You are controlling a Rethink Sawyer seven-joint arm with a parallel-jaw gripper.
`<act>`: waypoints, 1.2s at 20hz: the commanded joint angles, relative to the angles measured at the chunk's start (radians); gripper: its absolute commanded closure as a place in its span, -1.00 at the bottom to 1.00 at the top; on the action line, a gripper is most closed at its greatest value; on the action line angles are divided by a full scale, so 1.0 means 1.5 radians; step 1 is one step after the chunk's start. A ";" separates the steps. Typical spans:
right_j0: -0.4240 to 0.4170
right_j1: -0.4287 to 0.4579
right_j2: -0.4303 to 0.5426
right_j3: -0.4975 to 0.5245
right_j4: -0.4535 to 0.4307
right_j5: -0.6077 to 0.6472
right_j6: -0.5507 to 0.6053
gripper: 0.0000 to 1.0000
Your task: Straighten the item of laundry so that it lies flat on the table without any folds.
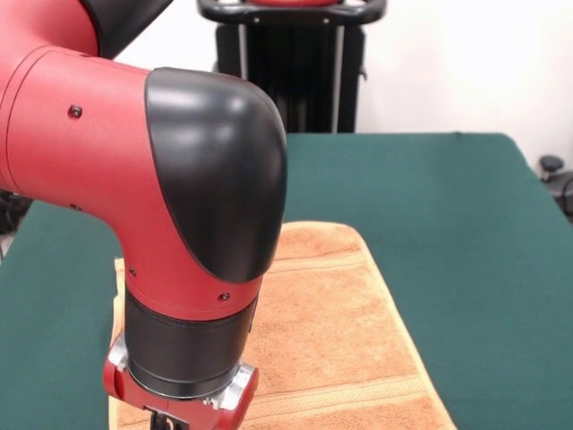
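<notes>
The small orange-tan terry-cloth hand towel lies spread on the dark green felt-like surface of the large rectangular table, in the near middle of the front view. Its far edge runs roughly straight across, with a rounded corner at the far right, and its right edge slants toward the near right, where it leaves the picture at the bottom. Two woven border bands cross the cloth: one close to the far edge, one close to the bottom of the picture. The visible part of the towel looks flat; its left portion is hidden behind the arm, with only a thin strip of its left edge showing beside the wrist.

The red and black robot arm fills the left half of the view, bending down through a black elbow cap to a black wrist collar and a red and silver mounting flange at the bottom edge. That flange hangs over the towel's near left part. The fingers are cut off below the frame, so I cannot tell how far apart they stand or whether they hold the cloth.

Behind the surface's far side stands the black pedestal.
</notes>
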 commanded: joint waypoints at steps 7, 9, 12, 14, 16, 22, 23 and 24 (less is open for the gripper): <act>-0.003 -0.010 0.121 0.079 -0.059 0.055 -0.134 1.00; 0.000 -0.020 0.116 0.085 -0.057 0.064 -0.121 1.00; 0.012 -0.062 0.077 0.104 -0.035 0.110 -0.089 1.00; 0.017 -0.090 0.057 0.118 -0.021 0.145 -0.070 1.00; 0.020 -0.113 0.048 0.125 -0.016 0.180 -0.058 1.00; 0.022 -0.150 0.049 0.123 -0.023 0.259 -0.044 1.00; 0.021 -0.153 0.052 0.123 -0.023 0.269 -0.043 1.00; 0.020 -0.155 0.056 0.121 -0.026 0.278 -0.043 1.00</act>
